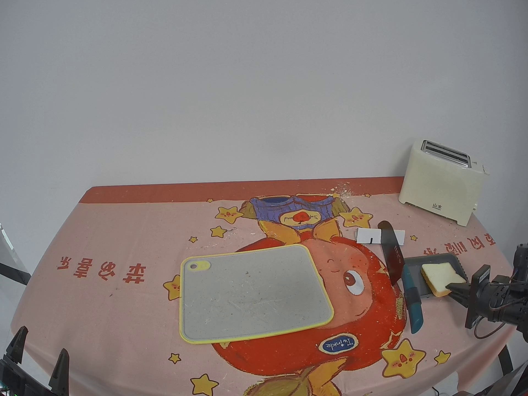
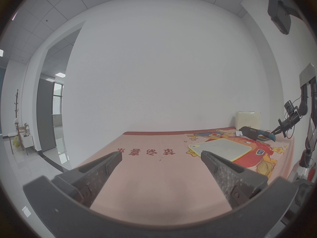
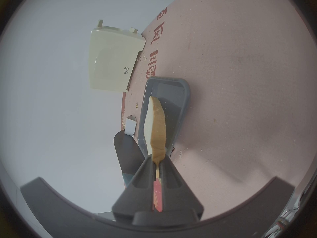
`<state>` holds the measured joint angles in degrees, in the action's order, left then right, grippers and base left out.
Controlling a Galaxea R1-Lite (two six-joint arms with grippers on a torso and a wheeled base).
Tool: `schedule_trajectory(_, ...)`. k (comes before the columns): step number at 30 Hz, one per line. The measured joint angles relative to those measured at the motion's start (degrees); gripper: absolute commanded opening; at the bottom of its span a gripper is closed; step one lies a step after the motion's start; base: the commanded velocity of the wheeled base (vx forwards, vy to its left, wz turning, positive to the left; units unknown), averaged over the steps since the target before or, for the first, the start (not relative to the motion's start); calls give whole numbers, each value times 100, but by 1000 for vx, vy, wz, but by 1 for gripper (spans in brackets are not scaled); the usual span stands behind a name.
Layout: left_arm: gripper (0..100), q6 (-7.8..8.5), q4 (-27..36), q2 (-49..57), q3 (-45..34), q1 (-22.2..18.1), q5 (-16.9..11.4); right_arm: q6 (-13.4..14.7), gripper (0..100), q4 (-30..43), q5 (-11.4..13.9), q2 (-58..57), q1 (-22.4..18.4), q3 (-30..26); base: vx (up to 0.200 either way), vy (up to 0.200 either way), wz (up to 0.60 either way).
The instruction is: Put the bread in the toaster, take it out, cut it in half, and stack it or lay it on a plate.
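Note:
A slice of bread (image 1: 441,278) (image 3: 155,129) rests on a small grey plate (image 1: 422,265) (image 3: 171,99) at the table's right. My right gripper (image 1: 455,290) (image 3: 156,169) is shut on the slice's near edge. The cream toaster (image 1: 443,181) (image 3: 114,61) (image 2: 247,120) stands at the far right corner, both slots up. A knife (image 1: 400,273) with a dark blade and a blue handle lies left of the plate, its blade resting on a white holder (image 1: 379,236). My left gripper (image 1: 38,356) (image 2: 161,169) is open at the near left corner of the table.
A grey cutting board (image 1: 253,292) (image 2: 219,148) with a yellow rim lies in the middle of the cartoon-printed pink tablecloth (image 1: 110,237). A white wall stands right behind the table. The left third of the cloth is bare.

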<state>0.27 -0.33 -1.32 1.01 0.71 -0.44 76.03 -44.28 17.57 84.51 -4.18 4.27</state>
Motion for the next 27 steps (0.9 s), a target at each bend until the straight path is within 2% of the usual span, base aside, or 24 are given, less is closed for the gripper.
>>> schedule_trajectory(9,100,-2,1,0,0,0,0,-85,0,-6,-28,-325,16,17,0,0,0)
schedule_trajectory(11,100,0,0,0,0,0,1,-240,0,10,-33,-549,27,55,0,0,0)
schedule_trajectory(13,100,-2,0,0,0,0,1,-514,0,33,-33,-735,35,88,0,0,0)
schedule_trajectory(15,100,0,1,0,0,0,0,-911,0,62,-35,-883,39,111,0,0,0)
schedule_trajectory(19,100,0,0,0,0,0,0,-2154,0,130,-38,-1182,60,157,0,0,0)
schedule_trajectory(20,100,0,1,0,0,0,0,-2543,0,134,-38,-1246,61,168,0,0,0)
schedule_trajectory(21,100,-2,0,0,0,0,0,-2787,0,134,-35,-1281,66,174,0,0,0)
schedule_trajectory(27,100,0,0,0,0,0,1,-4943,0,169,96,-1519,160,215,0,0,0)
